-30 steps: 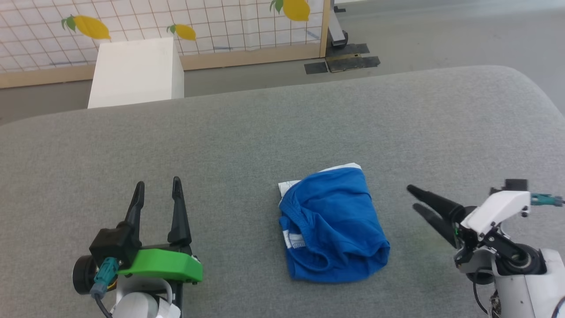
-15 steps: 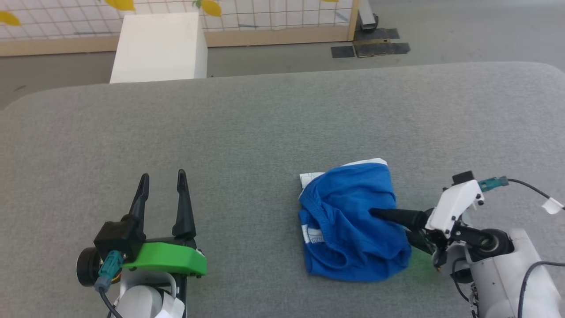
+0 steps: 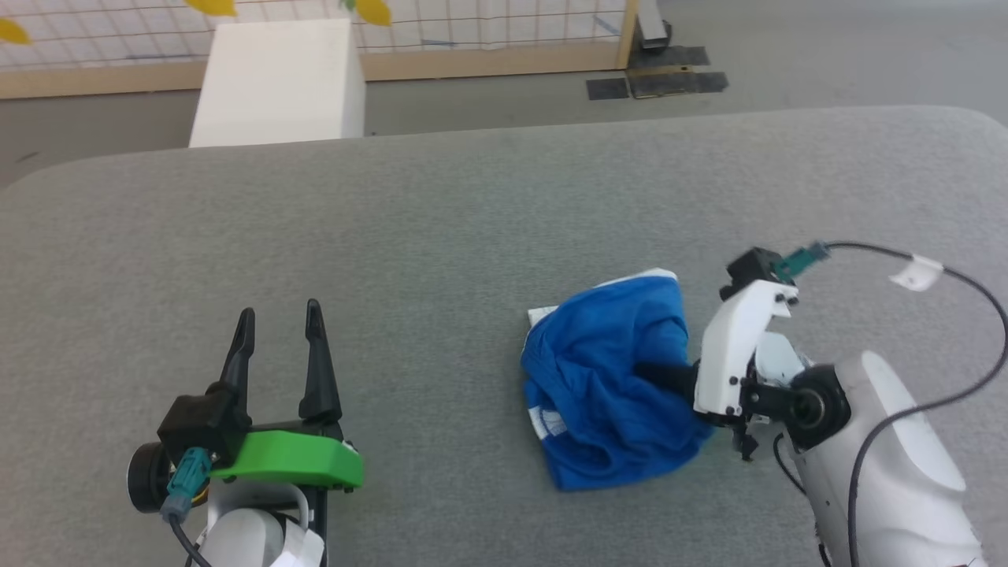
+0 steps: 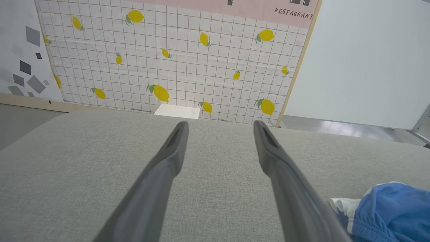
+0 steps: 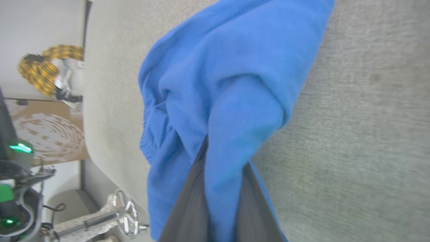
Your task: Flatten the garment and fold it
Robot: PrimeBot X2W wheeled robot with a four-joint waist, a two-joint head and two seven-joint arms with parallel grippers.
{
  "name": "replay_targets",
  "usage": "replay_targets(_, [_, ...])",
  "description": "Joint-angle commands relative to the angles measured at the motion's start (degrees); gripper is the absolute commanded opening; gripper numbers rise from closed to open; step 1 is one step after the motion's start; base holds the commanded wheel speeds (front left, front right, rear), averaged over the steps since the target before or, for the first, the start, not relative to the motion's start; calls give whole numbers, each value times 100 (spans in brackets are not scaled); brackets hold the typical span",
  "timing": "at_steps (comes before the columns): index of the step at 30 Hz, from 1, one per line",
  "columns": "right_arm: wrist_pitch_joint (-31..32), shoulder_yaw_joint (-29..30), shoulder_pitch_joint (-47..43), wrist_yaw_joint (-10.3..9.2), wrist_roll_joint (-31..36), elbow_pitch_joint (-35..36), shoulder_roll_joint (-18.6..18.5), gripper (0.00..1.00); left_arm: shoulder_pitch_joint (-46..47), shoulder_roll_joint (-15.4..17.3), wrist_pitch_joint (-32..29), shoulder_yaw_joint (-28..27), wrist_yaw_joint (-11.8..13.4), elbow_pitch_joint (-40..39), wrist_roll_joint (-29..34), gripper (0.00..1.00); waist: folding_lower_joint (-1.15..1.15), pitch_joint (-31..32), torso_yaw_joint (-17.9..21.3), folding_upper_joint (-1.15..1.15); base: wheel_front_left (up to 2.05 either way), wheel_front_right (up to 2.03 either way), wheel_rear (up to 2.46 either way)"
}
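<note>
The garment (image 3: 598,378) is a crumpled heap of royal-blue cloth with a white hem at its far edge, lying on the grey padded table (image 3: 472,220) right of centre. My right gripper (image 3: 657,376) reaches into it from the right. In the right wrist view the two dark fingers (image 5: 188,198) pinch a raised fold of the garment (image 5: 228,84) between them. My left gripper (image 3: 279,331) rests at the lower left, open and empty, well apart from the cloth. In the left wrist view the left gripper (image 4: 220,124) points across bare table, with the garment (image 4: 393,211) at the lower right.
A white box (image 3: 276,79) stands on the floor beyond the table's far edge, before a lemon-patterned tiled panel (image 4: 174,60). A black cable (image 3: 976,291) loops off my right wrist. Bare grey table lies all around the garment.
My right gripper moved left from beside the garment into it and closed on a fold, bunching the cloth up. The left gripper stayed put. The head camera shifted at first.
</note>
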State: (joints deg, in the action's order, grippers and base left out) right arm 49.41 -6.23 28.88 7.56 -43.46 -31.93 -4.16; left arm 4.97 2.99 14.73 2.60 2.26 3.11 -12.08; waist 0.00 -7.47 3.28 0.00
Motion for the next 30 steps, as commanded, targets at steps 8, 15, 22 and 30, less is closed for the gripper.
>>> replay_targets(8, [54, -1300, 471, -8, 1228, 875, -1042, 0, 174, -12, 27, 37, -22, -174, 233, 100, 0, -329, 974, 0, 0, 0, 0])
replay_targets(15, [-447, -1723, 943, -8, 1753, 789, -1890, 0, 578, 22, 27, 169, -128, -205, 474, 100, 0, -843, 1720, 0, 0, 0, 0])
replay_targets(22, [-1595, -1549, 1392, -8, 1884, -102, -2103, 0, 1031, 171, 11, 289, -176, -41, 698, 100, 0, -1393, 2292, 0, 0, 0, 0])
replay_targets(30, [-2910, -1137, 2108, -8, 2061, -1348, -2081, 0, 1378, 394, -256, 347, -170, -187, 874, 100, 0, -1789, 2481, 0, 0, 0, 0])
